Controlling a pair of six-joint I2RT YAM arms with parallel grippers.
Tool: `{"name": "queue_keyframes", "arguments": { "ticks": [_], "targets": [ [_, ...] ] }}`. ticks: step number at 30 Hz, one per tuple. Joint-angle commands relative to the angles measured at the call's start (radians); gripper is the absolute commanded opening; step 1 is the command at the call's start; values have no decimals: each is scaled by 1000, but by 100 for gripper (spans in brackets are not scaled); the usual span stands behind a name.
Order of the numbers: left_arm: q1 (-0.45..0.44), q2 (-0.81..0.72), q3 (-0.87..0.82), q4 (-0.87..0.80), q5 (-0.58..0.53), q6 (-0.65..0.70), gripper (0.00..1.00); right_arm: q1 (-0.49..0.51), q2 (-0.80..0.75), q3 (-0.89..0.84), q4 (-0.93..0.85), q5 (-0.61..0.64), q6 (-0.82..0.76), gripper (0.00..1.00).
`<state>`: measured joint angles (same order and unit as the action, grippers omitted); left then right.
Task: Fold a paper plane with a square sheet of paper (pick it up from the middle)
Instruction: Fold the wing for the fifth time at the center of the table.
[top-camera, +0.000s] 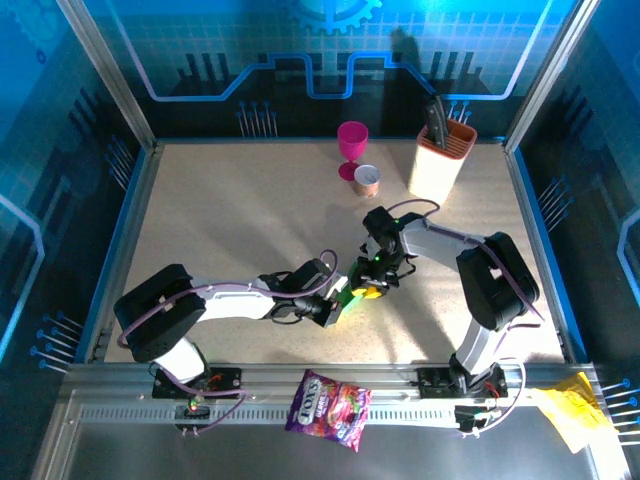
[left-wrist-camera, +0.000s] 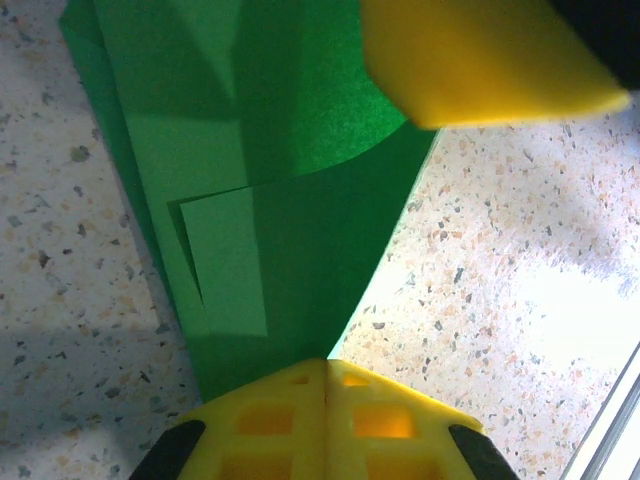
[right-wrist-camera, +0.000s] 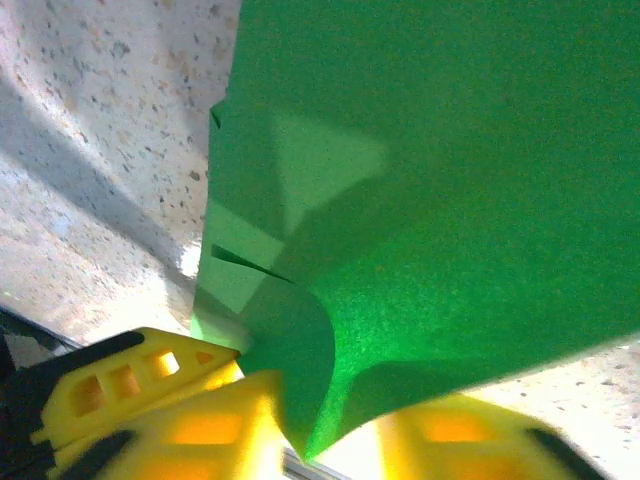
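Observation:
The square sheet of paper (left-wrist-camera: 300, 150) is bright green, creased into layered flaps, and is held up just above the speckled table between both grippers (top-camera: 347, 299). My left gripper (left-wrist-camera: 327, 372) is shut on the paper's lower edge, its yellow fingers pressed together; from above it sits at mid-table (top-camera: 336, 304). My right gripper (right-wrist-camera: 330, 425) comes in from the other side (top-camera: 372, 288). Its blurred yellow fingers (right-wrist-camera: 215, 435) stand apart with a curled corner of the paper (right-wrist-camera: 420, 200) hanging in the gap. One right finger (left-wrist-camera: 480, 60) shows above the paper.
A pink goblet (top-camera: 352, 148), a small copper cup (top-camera: 367, 180) and an orange-and-white knife holder (top-camera: 440, 160) stand at the back. A purple snack bag (top-camera: 328, 398) lies on the front rail, with crumpled yellow paper (top-camera: 565, 410) at its right end.

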<state>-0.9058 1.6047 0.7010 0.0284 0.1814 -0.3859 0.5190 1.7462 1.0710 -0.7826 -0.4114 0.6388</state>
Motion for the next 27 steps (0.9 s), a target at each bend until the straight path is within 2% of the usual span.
{"name": "queue_keyframes", "arguments": {
  "ticks": [1,3,6,16,27],
  "targets": [
    [7,9,34,-38,15,28,3,12,9,11,-4,-17,1,11],
    [7,3,35,-45,14,36,14,12,4,4,-3,-18,1,3],
    [6,-13,32,-56,9,50,23,13,-2,-1,-5,-15,3,0],
    [-28,-91,0,-62,-101,73,32,21,-8,3,-10,-12,10,0],
    [-180,-57,41,-92,-394,108,37,29,-13,3,-20,-11,18,0]
  ]
}}
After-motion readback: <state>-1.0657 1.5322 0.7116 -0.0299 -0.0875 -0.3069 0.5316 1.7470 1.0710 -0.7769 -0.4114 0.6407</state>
